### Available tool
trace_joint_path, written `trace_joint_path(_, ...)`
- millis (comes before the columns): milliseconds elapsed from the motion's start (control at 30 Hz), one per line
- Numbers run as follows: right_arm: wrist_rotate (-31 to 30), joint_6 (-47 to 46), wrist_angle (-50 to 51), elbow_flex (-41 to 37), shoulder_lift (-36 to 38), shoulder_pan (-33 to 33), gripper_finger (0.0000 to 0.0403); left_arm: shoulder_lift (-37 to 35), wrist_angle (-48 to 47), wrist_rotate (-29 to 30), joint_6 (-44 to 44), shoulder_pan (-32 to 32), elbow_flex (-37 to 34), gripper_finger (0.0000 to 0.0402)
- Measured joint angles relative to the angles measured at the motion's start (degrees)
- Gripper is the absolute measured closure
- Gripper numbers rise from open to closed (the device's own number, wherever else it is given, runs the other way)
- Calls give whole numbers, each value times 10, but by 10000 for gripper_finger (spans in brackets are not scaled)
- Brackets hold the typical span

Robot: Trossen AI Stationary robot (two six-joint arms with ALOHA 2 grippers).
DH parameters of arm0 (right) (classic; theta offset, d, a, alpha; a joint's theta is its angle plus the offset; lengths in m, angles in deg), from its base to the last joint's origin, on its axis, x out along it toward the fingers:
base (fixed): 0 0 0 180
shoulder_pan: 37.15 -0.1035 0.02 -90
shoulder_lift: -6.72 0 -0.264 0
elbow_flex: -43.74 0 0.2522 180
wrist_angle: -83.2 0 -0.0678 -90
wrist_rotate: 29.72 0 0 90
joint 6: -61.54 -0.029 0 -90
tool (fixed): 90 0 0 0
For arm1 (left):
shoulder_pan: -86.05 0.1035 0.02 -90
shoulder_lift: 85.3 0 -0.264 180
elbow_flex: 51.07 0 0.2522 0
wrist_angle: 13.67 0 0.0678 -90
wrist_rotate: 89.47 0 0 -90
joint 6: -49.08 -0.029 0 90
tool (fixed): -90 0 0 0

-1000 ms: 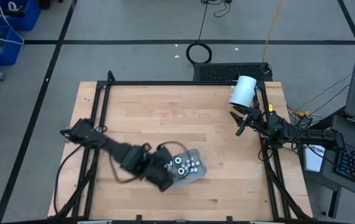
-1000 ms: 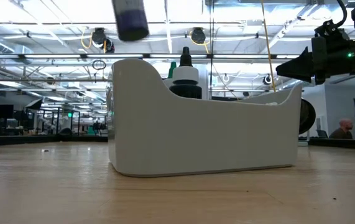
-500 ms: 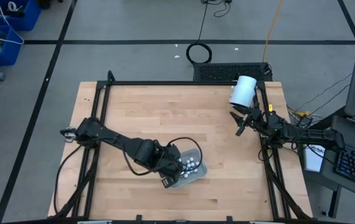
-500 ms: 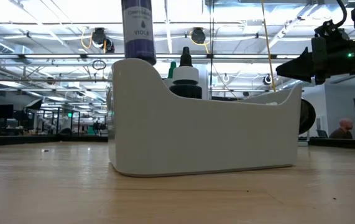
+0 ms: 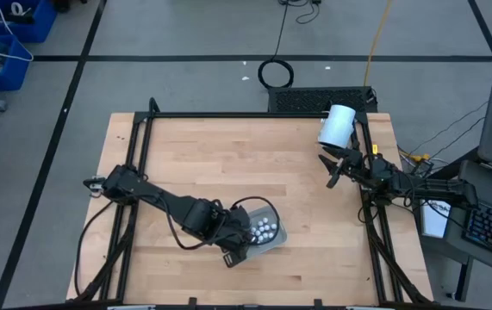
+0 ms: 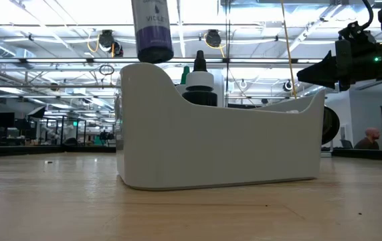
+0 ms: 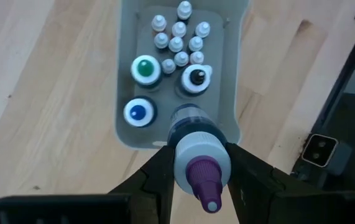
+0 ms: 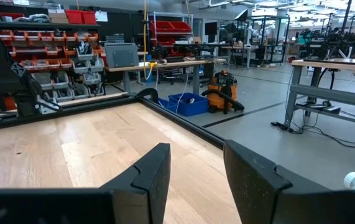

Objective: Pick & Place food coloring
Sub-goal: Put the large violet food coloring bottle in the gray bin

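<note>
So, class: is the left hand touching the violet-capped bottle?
Touching. The left wrist view shows the left hand with both fingers pressed against the violet-capped bottle.

Tray [image 5: 273, 237] at near centre of counter [image 5: 254, 164]; small bottles [image 7: 177, 43] inside, left tool [image 7: 199, 180] over its near-left end. Right tool [image 5: 333, 172] far right.
</note>
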Motion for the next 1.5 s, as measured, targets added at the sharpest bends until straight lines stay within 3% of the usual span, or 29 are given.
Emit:
trace_joint_path(967,0,0,0,0,0,0,261,116,10,-31,-6,-1,0,278)
trace_joint_path(1500,0,0,0,0,0,0,261,140,17,1,2,1,0,278)
